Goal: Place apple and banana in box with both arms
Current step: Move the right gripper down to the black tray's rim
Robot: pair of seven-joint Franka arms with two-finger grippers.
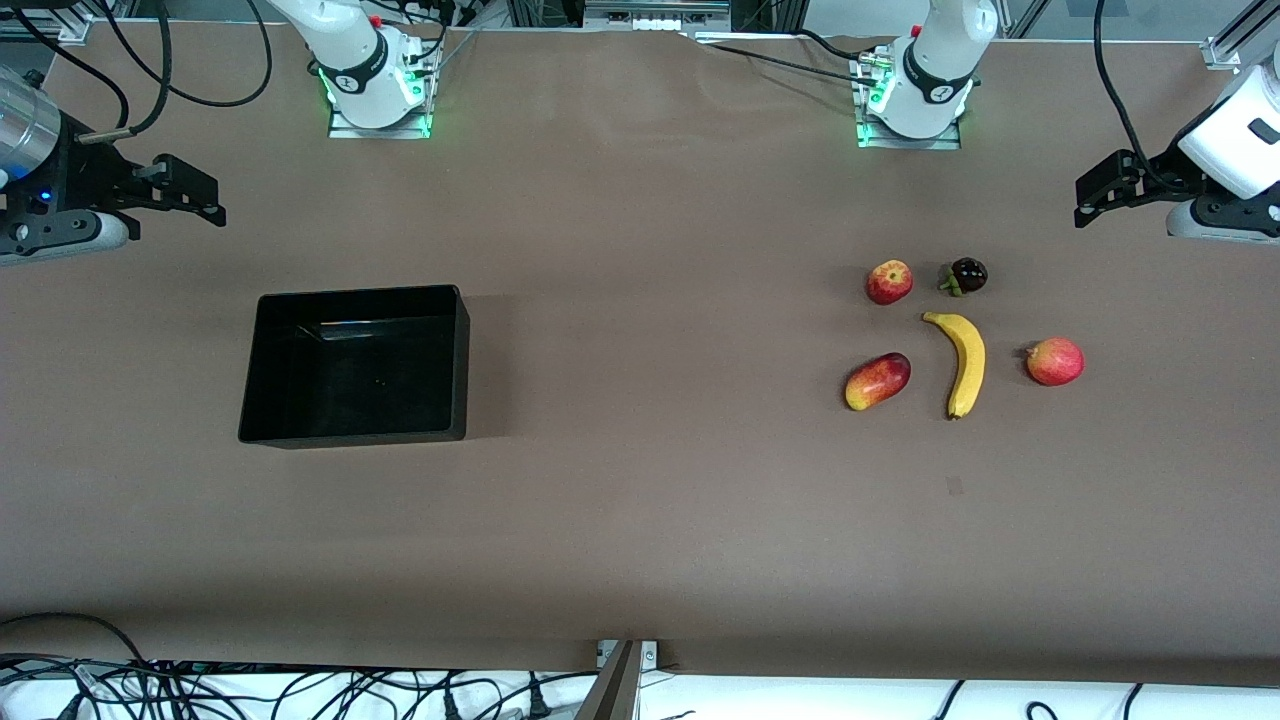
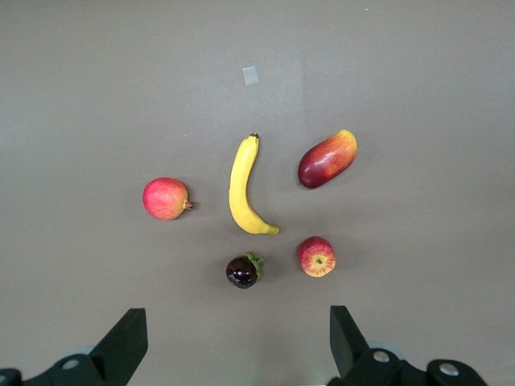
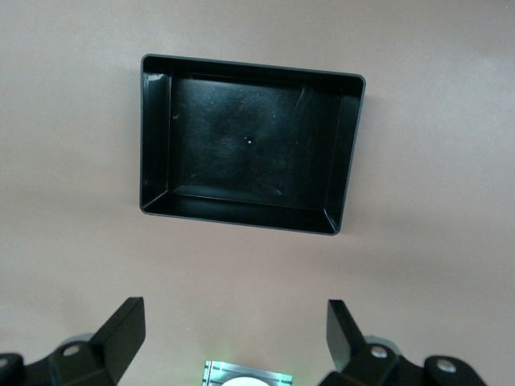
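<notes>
The apple [image 1: 889, 281] lies among several fruits toward the left arm's end of the table, with the banana [image 1: 963, 362] just nearer the front camera. Both show in the left wrist view: apple [image 2: 317, 256], banana [image 2: 245, 187]. The black box [image 1: 455, 360] stands empty toward the right arm's end and also shows in the right wrist view [image 3: 342, 153]. My left gripper [image 1: 1090, 200] hangs open and empty high at its end of the table [image 2: 237, 338]. My right gripper [image 1: 195, 195] hangs open and empty high at its end [image 3: 233, 330].
A red-and-yellow mango-like fruit [image 1: 878, 381], an evenly red-pink round fruit [image 1: 1055, 361] and a dark mangosteen [image 1: 967, 276] lie round the banana. The arm bases [image 1: 378, 90] [image 1: 915, 100] stand at the table's back edge. Cables run along the front edge.
</notes>
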